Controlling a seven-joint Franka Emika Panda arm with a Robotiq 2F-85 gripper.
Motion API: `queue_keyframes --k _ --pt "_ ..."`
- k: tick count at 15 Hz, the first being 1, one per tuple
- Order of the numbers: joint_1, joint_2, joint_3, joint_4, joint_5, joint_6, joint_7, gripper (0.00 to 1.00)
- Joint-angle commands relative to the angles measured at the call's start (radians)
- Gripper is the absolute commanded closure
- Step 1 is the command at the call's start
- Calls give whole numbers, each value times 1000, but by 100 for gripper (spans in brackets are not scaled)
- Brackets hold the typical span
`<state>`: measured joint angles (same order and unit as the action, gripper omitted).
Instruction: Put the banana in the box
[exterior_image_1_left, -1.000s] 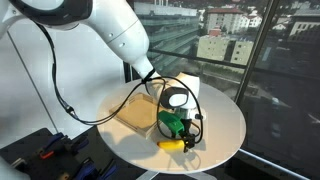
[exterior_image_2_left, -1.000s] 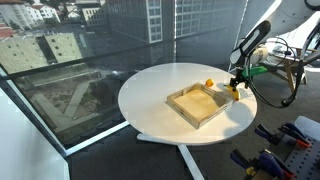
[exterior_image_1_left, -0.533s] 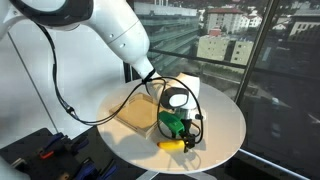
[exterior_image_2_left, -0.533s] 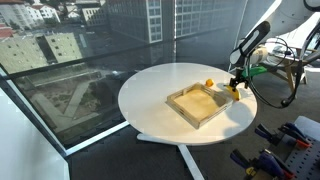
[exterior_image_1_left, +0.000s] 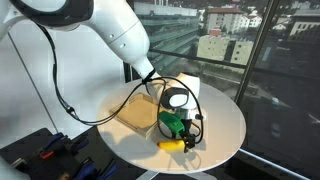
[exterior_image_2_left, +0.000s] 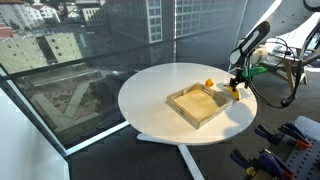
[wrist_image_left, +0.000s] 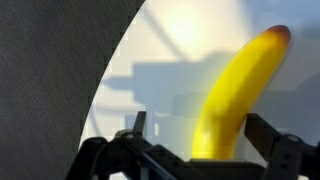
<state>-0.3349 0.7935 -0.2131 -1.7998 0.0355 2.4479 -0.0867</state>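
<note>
- Gripper (wrist_image_left: 200, 128) is spread apart, not clamped: in the wrist view its two black fingers (wrist_image_left: 137, 125) stand on either side of the banana (wrist_image_left: 232, 100), with a visible gap on one side.
- The other finger sits very near the banana; contact there can't be told.
- Banana is in the right part of the wrist view. It is yellow and curved, and its brownish tip points up and away from the gripper.
- In an exterior view the banana (exterior_image_1_left: 172, 145) lies flat on the round white table (exterior_image_1_left: 222, 118), near the table's edge, directly below the green-bodied gripper (exterior_image_1_left: 177, 130).
- The banana is outside the box (exterior_image_1_left: 133, 116); the tan box sits just beside it, further in on the table.
- In an exterior view the gripper (exterior_image_2_left: 237, 84) is low over the table (exterior_image_2_left: 150, 90), just past one corner of the box (exterior_image_2_left: 182, 94).
- There the banana is only a small yellow patch under the gripper, probably at (exterior_image_2_left: 231, 89); too small to be sure.
- Small orange fruit (exterior_image_2_left: 209, 83) is on the table just beside the box's far wall, outside it.
- The box interior looks bare in both exterior views.
- White arm (exterior_image_1_left: 120, 35) reaches down from above, with a black cable (exterior_image_1_left: 58, 98) looping off it.
</note>
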Motion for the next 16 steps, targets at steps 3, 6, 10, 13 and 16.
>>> queue_keyframes --k 3,6,10,13,16 --pt "-1 20 -4 30 -19 -5 8 0" --pt "-2 25 -4 34 -18 -5 8 0" --pt "-1 33 -6 42 -19 -5 10 5" --pt "-2 35 -5 46 -17 -6 11 30" --pt "-2 32 -6 45 -17 -5 10 55"
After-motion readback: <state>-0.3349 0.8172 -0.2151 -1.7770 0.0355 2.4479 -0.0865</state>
